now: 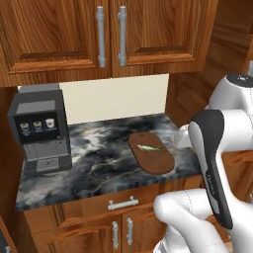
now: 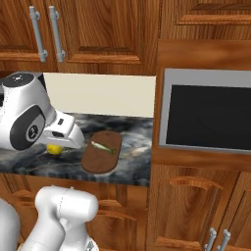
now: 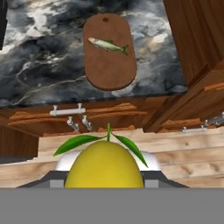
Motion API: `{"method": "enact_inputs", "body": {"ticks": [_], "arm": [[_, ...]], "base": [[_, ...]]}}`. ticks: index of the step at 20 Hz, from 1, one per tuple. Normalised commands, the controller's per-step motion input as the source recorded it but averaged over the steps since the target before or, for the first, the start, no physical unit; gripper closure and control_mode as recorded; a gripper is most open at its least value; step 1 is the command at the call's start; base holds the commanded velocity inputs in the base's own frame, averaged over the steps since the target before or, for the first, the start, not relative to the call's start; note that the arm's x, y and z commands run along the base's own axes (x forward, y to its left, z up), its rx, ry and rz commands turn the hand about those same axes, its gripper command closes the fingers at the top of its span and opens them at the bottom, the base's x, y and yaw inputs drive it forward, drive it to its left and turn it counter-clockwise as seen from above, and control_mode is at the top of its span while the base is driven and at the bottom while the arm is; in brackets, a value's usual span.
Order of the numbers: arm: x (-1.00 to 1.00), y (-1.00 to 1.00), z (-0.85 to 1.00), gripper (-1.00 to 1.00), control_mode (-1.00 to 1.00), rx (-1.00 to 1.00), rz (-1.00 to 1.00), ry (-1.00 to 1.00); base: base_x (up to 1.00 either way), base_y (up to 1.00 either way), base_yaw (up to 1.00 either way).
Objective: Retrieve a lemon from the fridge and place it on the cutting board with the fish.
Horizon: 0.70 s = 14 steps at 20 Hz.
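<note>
dark marble counter (image 1: 99, 163) under wooden cabinets. my hand (image 2: 62, 142) is clamped on the lemon (image 3: 104, 165), short of the board (image 3: 108, 52) where the fish (image 3: 107, 44) lies. carry step; next i would reach forward, then lower beside the fish.

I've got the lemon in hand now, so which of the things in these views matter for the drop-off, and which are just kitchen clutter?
Part of the job:
- lemon, held in the shut jaws
- cutting board on the counter
- fish lying on the board

Just there:
- coffee machine
- microwave
- wall cabinets
- drawer handle
</note>
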Motion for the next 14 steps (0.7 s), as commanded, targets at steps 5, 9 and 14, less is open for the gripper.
{"method": "enact_inputs", "body": {"ticks": [5, 9, 14], "arm": [[0.47, 0.05, -0.18, 1.00, -1.00, -0.01, -0.06, 0.04], [0.39, 0.07, -0.30, 1.00, -1.00, -0.01, -0.08, 0.11], [0.29, 0.00, -0.35, 1.00, -1.00, 0.00, -0.02, 0.02]], "base": [[0.00, 0.00, 0.00], [0.00, 0.00, 0.00], [0.00, 0.00, 0.00]]}}
